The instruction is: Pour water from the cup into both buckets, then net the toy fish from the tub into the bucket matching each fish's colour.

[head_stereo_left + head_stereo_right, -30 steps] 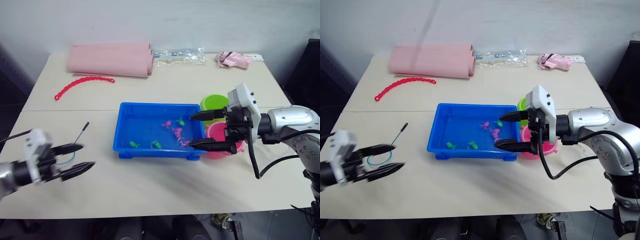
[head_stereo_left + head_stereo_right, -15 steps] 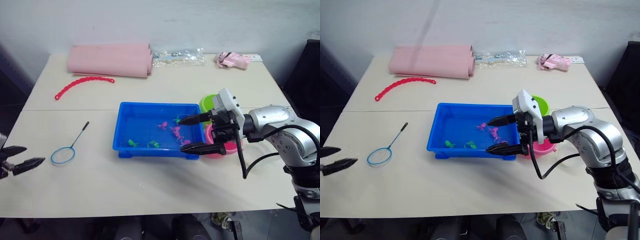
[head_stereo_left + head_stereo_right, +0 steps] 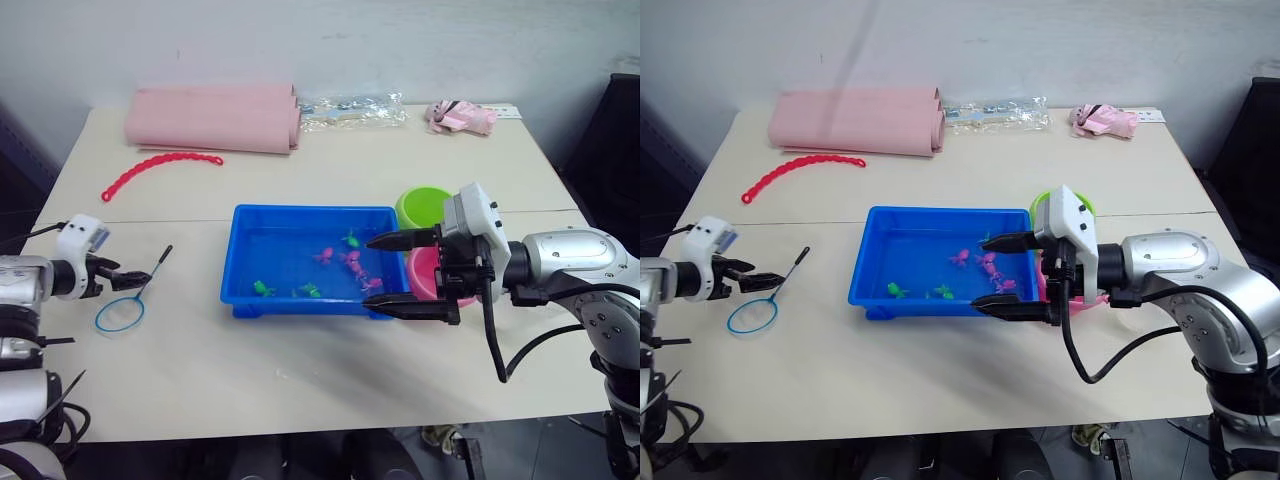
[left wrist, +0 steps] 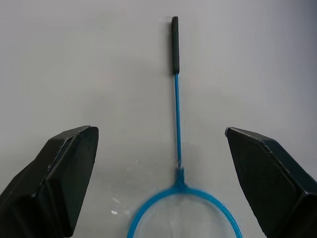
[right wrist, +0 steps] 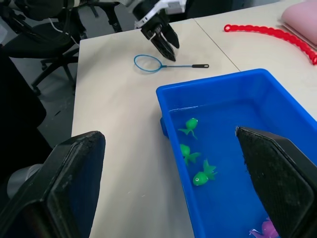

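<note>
The net (image 4: 177,148) is seen flat on the counter (image 3: 300,370), well to the left of the tub (image 3: 310,262), its hoop and thin handle lined up between the spread, empty jaws of the left gripper (image 3: 125,279). The right gripper (image 3: 400,272) is held over the tub's right end, jaws wide apart, with the buckets (image 3: 430,240) just behind it.

Left gripper (image 3: 130,276) swung back in, now spread over net (image 3: 124,308); right gripper (image 3: 400,270) shifted slightly.

Net (image 3: 128,301) left of tub (image 3: 240,262)
</note>
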